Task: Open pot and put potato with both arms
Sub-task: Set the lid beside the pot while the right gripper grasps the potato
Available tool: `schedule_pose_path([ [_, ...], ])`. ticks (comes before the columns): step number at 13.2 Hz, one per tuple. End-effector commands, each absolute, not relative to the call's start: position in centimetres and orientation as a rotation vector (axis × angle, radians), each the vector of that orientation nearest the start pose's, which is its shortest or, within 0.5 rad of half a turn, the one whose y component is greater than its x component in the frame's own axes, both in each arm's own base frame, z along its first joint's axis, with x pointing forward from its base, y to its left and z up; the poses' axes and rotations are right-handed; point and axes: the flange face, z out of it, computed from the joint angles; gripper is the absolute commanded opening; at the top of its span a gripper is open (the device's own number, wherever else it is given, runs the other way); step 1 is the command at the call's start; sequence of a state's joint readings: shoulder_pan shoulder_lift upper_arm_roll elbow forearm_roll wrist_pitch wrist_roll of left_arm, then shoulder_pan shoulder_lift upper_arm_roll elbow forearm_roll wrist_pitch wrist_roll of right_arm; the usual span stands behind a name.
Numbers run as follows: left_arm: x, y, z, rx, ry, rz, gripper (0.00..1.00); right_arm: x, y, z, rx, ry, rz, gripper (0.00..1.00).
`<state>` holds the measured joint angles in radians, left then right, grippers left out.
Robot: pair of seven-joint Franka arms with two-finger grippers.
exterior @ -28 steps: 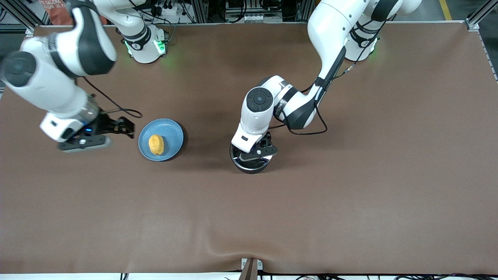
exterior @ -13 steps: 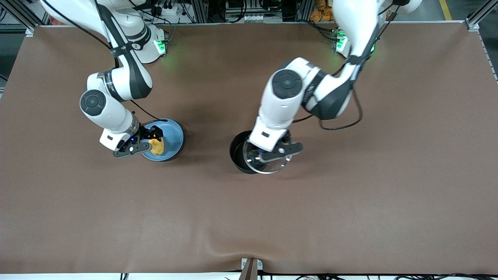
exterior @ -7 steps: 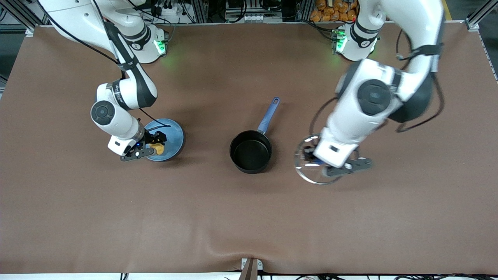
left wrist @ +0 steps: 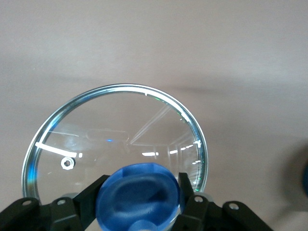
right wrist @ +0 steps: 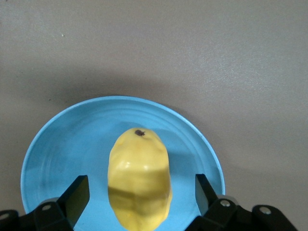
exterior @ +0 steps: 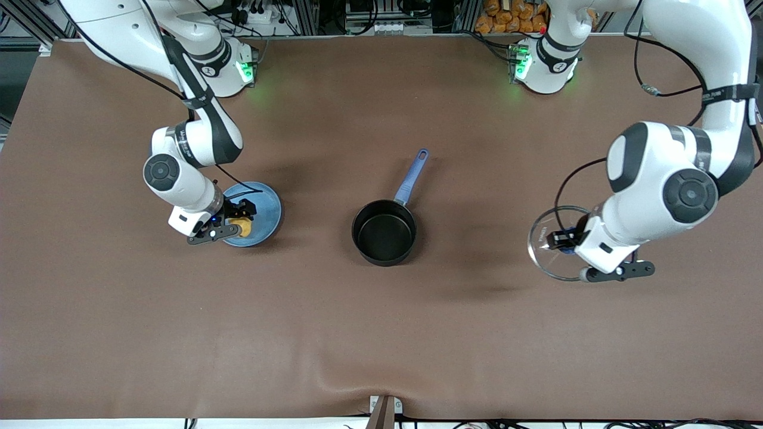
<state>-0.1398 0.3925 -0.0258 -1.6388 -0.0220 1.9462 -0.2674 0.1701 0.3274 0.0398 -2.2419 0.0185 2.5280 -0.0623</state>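
The black pot (exterior: 384, 233) stands uncovered mid-table, its blue handle (exterior: 411, 176) pointing toward the robots' bases. My left gripper (exterior: 567, 243) is shut on the blue knob (left wrist: 138, 196) of the glass lid (exterior: 549, 245). It holds the lid above the table toward the left arm's end; the lid also shows in the left wrist view (left wrist: 115, 139). The yellow potato (exterior: 242, 227) lies on a light-blue plate (exterior: 267, 205). My right gripper (exterior: 234, 221) is open and straddles the potato (right wrist: 139, 178), with a gap between each finger (right wrist: 77, 195) and the potato.
The brown table cloth (exterior: 381, 333) is bare between the plate and the pot, and between the pot and the lid. The plate's rim (right wrist: 72, 139) surrounds the right gripper's fingers.
The left arm lifted the lid off the pot and carried it toward the left arm's end of the table. The right gripper came down around the potato on the plate.
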Motion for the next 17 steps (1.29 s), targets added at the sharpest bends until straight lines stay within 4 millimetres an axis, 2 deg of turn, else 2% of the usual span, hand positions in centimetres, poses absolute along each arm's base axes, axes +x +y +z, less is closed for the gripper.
schedule_pose_path([
  [1, 62.6, -9.3, 36.3, -3.139, -0.149, 0.094, 0.09, 52.5, 10.9, 21.0, -3.091, -0.431, 0.03, 0.91],
  [2, 62.4, -8.4, 35.2, -3.144, -0.127, 0.08, 0.09, 52.5, 10.9, 20.9, -3.091, -0.431, 0.035, 0.9],
  [7, 61.1, -1.3, 29.4, -3.167, -0.03, -0.002, 0.09, 52.4, 10.8, 19.8, -3.091, -0.428, 0.047, 0.89],
  [8, 60.8, -0.4, 27.8, -3.184, -0.032, -0.022, 0.09, 52.4, 10.8, 19.8, -3.091, -0.428, 0.047, 0.68],
  [10, 60.4, 0.2, 26.3, -3.216, -0.04, -0.032, 0.09, 52.4, 10.8, 20.0, -3.091, -0.424, 0.045, 0.16],
  [11, 60.1, 0.6, 25.8, -3.237, -0.066, -0.032, 0.09, 52.4, 10.8, 20.5, -3.094, -0.408, 0.047, 0.0],
  [13, 59.9, 0.7, 24.3, -3.301, -0.062, -0.051, 0.09, 52.6, 10.9, 23.9, -3.096, -0.408, 0.066, 0.0],
  [17, 59.4, 2.0, 22.5, -3.33, -0.036, -0.08, 0.09, 53.9, 11.6, 33.3, -3.094, -0.412, 0.041, 0.0],
])
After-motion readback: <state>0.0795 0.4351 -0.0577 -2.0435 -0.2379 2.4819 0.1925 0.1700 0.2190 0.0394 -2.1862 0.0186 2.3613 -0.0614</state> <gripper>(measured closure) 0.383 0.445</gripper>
